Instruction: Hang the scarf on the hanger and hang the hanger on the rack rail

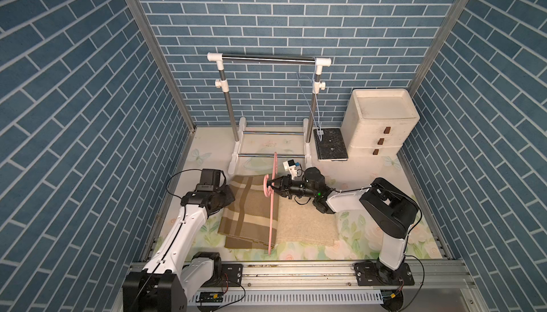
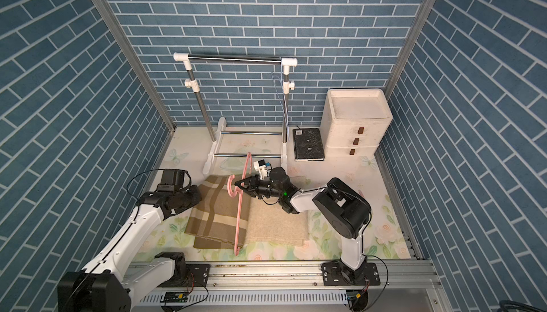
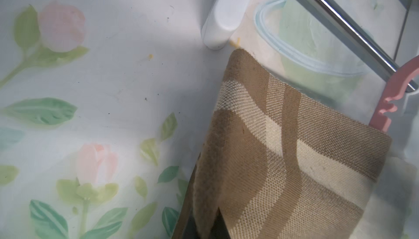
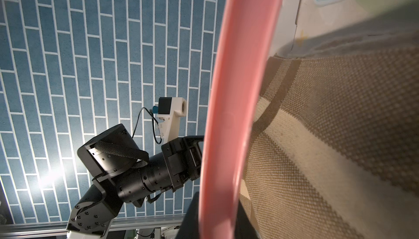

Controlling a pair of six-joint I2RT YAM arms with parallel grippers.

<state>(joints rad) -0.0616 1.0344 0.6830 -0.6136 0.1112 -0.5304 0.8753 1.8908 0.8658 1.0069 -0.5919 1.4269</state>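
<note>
Seeing left gripper (image 3: 210,226) at the left, clamped shut on a corner of the scarf (image 1: 251,215). Corner held up off the desk (image 1: 370,230) in the left wrist view; gripper itself hidden under the wrist in both top views. Rest of scarf flat mid-desk, folded: plaid brown half to the left, plain beige half to the right.

Next, hanger (image 1: 272,215): pink, stood on edge, running front to back along the line between the two halves. Near tip at the scarf's front edge, far tip by the base of the rack (image 1: 268,59). Can't tell whether scarf passes through it.

Just right of that, right gripper (image 1: 272,186) closed on the hanger at its hook, arm reaching in from the right over the beige half.

At the back: rack upright by the wall, thin blue wire hanger (image 1: 313,100) by its right post. Further right, black plate (image 1: 330,144) flat on desk, then white drawers (image 1: 381,124) just beside it in the back right corner.
</note>
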